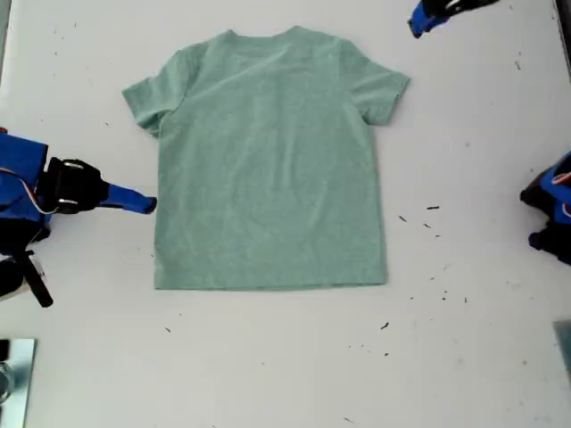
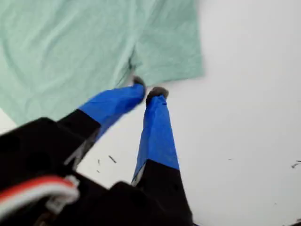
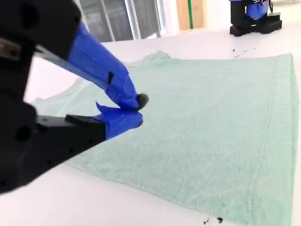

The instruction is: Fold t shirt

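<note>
The pale mint-green t shirt (image 1: 268,160) lies flat on the white table, neck toward the exterior view's top, both sleeves spread. My first gripper (image 1: 416,26) hangs near the exterior view's top right, beyond the sleeve (image 2: 169,47). Its blue fingertips (image 2: 138,85) sit almost together above the bare table with nothing between them. My second gripper (image 1: 147,204) reaches in from the exterior view's left and stops at the shirt's side edge. In the second wrist view that gripper (image 3: 138,110) is shut just above the shirt (image 3: 211,132), with no cloth seen in it.
A blue arm base (image 1: 553,218) stands at the exterior view's right edge and shows again (image 3: 254,16) past the shirt. A metal object (image 1: 13,374) sits in the exterior view's bottom left corner. Small dark specks (image 1: 419,218) dot the table.
</note>
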Motion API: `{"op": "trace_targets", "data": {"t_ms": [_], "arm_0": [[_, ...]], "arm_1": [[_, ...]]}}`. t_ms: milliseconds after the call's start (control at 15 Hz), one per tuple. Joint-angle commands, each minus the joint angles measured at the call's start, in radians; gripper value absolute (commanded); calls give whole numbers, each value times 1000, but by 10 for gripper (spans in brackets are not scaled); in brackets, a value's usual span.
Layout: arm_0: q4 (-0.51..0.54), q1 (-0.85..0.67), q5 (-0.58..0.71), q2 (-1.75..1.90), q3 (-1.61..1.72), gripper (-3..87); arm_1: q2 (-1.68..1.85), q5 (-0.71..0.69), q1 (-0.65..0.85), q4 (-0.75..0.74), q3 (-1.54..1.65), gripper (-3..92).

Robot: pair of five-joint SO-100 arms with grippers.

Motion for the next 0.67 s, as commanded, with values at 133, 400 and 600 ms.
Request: {"op": "trace_targets", "data": {"t_ms": [133, 400, 600], "arm_0": [[2, -3, -12, 8, 5, -1], [2, 0, -12, 8, 5, -1], [2, 3, -17, 8, 5, -1]], "arm_1": [[-57, -114, 60, -6, -43, 406], [-66, -149, 71, -219, 206, 422], [-115, -192, 121, -499, 469, 424]]}}
